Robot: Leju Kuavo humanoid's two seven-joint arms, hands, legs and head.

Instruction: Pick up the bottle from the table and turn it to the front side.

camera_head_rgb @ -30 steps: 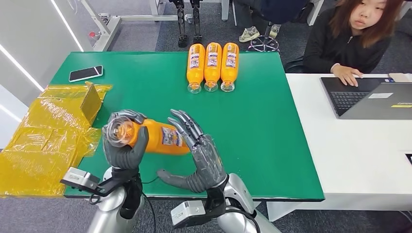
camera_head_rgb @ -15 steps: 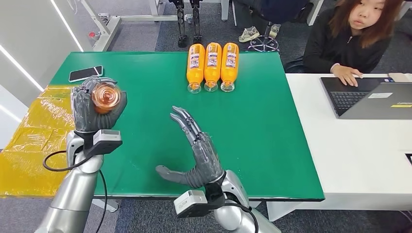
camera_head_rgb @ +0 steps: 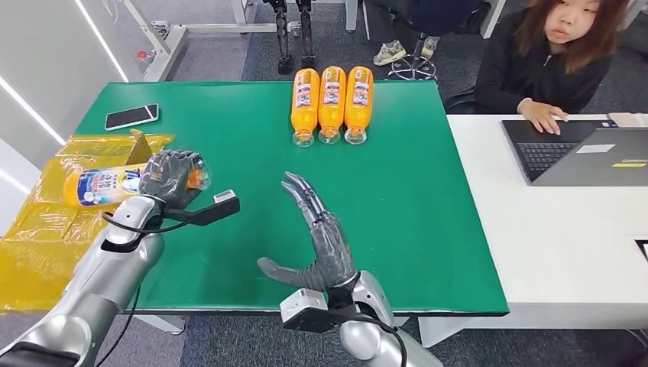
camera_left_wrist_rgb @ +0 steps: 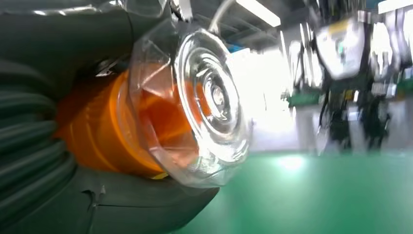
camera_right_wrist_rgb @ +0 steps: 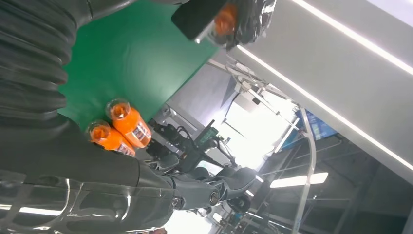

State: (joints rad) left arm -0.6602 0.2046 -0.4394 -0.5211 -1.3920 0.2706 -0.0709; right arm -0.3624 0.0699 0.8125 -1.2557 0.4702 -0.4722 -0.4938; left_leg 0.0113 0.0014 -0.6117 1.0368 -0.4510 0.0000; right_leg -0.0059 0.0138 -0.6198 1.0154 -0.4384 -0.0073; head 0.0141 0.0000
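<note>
Over the left edge of the green table (camera_head_rgb: 229, 122), above the yellow plastic wrapping (camera_head_rgb: 46, 229): one orange drink bottle (camera_head_rgb: 107, 186), held sideways and clear of the surface. The left hand (camera_head_rgb: 170, 177) grips it around the end nearer the table's middle, fingers wrapped close; the rest of the body, with its blue and white label facing up, points out to the robot's left. In the left wrist view the bottle's clear ribbed end (camera_left_wrist_rgb: 209, 97) faces the camera, with orange body behind it in the grey palm.

Right hand (camera_head_rgb: 317, 237): holding nothing, fingers spread and extended, raised above the near middle of the table, well apart from the bottle.

Far edge of table: three orange bottles (camera_head_rgb: 331, 103) lying side by side, touching, labels up. Far left corner: a smartphone (camera_head_rgb: 131, 116). A cardboard flap (camera_head_rgb: 140, 147) stands at the wrapping's edge. At the adjoining white table, a seated person (camera_head_rgb: 562, 61) at a laptop (camera_head_rgb: 581, 153).

Step in hand, as judged: pick-up done; the turning is under way, with the label apparently showing. The next move likely calls for checking the front faces up, then carrying the bottle toward the table while keeping the grip firm.
</note>
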